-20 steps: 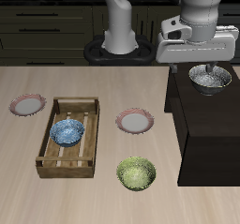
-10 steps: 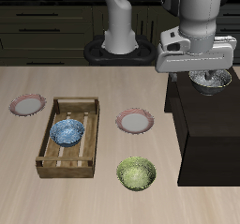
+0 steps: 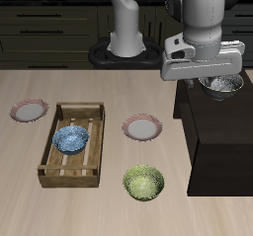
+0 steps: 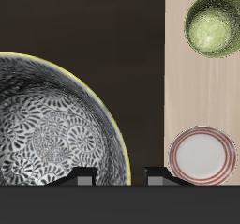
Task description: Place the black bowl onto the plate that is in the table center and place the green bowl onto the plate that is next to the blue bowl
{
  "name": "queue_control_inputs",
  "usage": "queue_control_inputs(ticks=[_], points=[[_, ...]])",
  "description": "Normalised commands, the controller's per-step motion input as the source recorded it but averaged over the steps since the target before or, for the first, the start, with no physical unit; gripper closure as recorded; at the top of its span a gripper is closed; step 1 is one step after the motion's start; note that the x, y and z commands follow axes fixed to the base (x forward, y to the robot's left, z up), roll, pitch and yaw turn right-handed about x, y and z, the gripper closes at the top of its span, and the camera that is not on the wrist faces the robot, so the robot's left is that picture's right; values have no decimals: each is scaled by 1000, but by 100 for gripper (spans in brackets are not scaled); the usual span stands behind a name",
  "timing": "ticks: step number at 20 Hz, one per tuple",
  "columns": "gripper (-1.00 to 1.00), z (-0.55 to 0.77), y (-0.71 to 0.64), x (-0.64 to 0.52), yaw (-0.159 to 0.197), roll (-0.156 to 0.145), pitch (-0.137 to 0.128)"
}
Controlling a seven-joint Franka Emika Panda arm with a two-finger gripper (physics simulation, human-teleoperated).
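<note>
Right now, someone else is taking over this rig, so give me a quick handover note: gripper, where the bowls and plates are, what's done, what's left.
Gripper: above the black bowl on the dark block; whether it grips the bowl cannot be told.
Green bowl: on the table near its front edge, untouched.
Blue bowl: inside the wooden crate.
Centre plate: empty. Plate beside the crate: empty.
Done: neither bowl placed.
Left: black bowl onto the centre plate, green bowl onto the plate near the blue bowl.

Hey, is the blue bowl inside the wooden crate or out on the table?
Inside. The blue bowl sits within the crate's walls, on its slatted bottom.
</note>
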Motion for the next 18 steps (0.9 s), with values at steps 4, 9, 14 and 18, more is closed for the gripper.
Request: queue_control_inputs(ticks=[4,9,14,18], points=[[100,131,-108,-32,-15,6,-27],[100,128,-63,-213,-15,18,-28],[100,85,-220,-287,-9,4,-28],[100,52,-443,-325,28,-10,-28]])
